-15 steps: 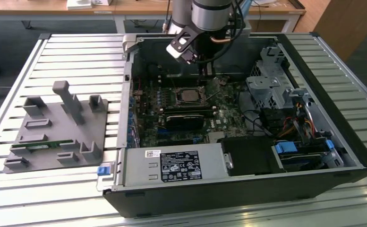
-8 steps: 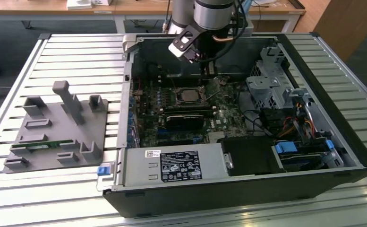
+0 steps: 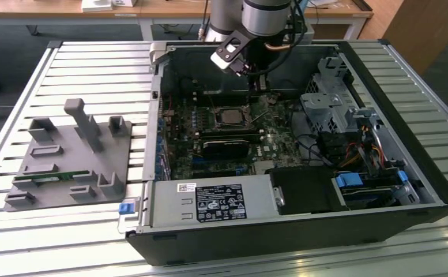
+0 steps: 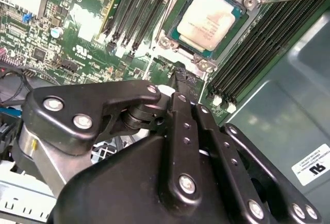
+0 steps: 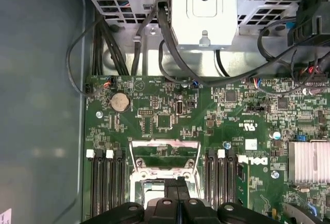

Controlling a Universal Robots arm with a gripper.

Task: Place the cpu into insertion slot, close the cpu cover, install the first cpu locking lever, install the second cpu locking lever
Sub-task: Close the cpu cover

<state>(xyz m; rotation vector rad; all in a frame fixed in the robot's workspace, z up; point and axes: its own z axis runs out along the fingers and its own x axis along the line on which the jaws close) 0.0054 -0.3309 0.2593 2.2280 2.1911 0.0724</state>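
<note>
— Where is the cpu (image 4: pixel 209 18) sitting?
— It is lying in the insertion slot (image 4: pixel 202 62), the cpu cover (image 5: pixel 165 172) standing open. The end effector (image 4: pixel 181 79) is hovering just beside the insertion slot, fingers (image 4: pixel 185 131) pressing together, gripping nothing.

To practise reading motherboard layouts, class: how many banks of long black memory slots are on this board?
2. One bank flanks the insertion slot on one side, the other bank opposite; the gripper may hide more.
</note>
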